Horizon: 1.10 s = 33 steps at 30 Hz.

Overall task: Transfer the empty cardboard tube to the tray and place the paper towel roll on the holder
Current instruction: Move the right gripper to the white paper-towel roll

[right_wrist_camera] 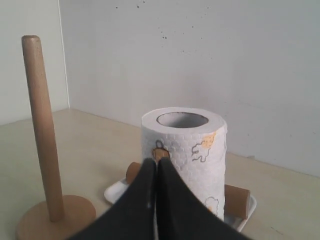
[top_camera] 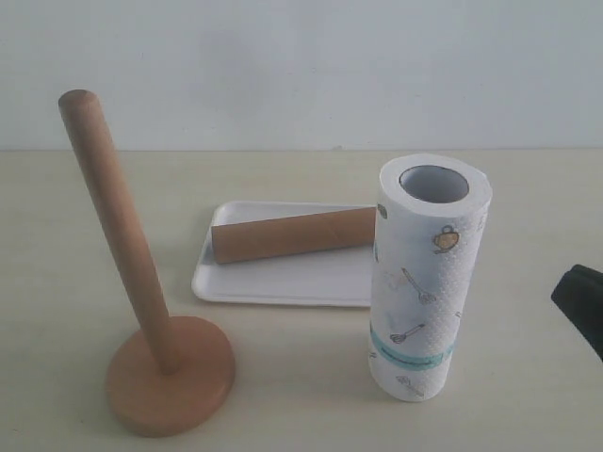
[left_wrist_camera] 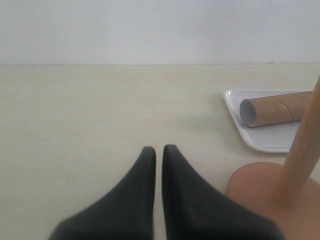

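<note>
The brown cardboard tube (top_camera: pixel 292 234) lies on its side in the white tray (top_camera: pixel 283 282); it also shows as tube (left_wrist_camera: pixel 275 109) in tray (left_wrist_camera: pixel 265 140). The paper towel roll (top_camera: pixel 429 273) stands upright on the table in front of the tray's right end, also seen as roll (right_wrist_camera: pixel 192 155). The wooden holder (top_camera: pixel 141 301) stands bare at the left, post upright. My left gripper (left_wrist_camera: pixel 158 149) is shut and empty, left of the holder's base (left_wrist_camera: pixel 260 190). My right gripper (right_wrist_camera: pixel 156 162) is shut and empty, short of the roll; its dark body (top_camera: pixel 579 301) shows at the right edge.
A pale wall rises behind the light table (top_camera: pixel 301 179). The holder's post (right_wrist_camera: pixel 42 125) stands left of the roll in the right wrist view.
</note>
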Motion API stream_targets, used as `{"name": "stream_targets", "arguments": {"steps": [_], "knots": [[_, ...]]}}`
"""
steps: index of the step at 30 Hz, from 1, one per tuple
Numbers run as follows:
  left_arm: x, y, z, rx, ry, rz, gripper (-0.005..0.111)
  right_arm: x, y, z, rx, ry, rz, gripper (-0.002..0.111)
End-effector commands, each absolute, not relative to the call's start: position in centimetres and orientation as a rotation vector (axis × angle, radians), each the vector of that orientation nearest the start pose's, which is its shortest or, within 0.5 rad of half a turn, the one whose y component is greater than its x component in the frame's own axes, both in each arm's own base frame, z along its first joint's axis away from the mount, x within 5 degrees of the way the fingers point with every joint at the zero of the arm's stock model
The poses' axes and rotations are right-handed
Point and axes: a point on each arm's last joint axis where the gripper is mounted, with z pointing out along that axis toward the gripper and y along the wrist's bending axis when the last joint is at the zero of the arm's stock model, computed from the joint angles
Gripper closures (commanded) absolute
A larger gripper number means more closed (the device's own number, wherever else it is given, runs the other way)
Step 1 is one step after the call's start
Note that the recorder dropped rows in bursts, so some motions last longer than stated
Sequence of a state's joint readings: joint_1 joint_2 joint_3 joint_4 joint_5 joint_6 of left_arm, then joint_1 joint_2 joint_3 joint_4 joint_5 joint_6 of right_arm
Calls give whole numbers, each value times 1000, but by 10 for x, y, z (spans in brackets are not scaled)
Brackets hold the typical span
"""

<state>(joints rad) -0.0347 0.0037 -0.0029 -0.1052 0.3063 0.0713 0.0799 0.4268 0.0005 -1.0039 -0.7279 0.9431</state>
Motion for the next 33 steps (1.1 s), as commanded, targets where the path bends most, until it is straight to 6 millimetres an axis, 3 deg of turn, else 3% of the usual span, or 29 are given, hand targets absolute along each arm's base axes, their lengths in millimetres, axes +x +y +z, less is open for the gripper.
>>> {"name": "stream_targets", "arguments": {"steps": [1,4,7,10,11,14,16,33], "knots": [[54,-5,186,30,1788,-67,103,76,54,213,-474,1519,520,108],[54,-5,186,30,1788,-67,103,79,50,205,-451,1611,476,107],[54,-5,186,30,1788,-67,103,78,52,203,-466,1629,489,95],[54,-5,186,30,1788,-67,103,77,52,204,-471,1624,497,66],[54,-5,186,30,1788,-67,103,77,52,204,-471,1624,497,50],[54,-5,186,30,1788,-67,103,77,52,206,-400,1619,567,15],[54,-5,186,30,1788,-67,103,76,54,209,-356,1608,646,3],[54,-5,186,30,1788,-67,103,77,53,208,-535,1548,439,4]]}}
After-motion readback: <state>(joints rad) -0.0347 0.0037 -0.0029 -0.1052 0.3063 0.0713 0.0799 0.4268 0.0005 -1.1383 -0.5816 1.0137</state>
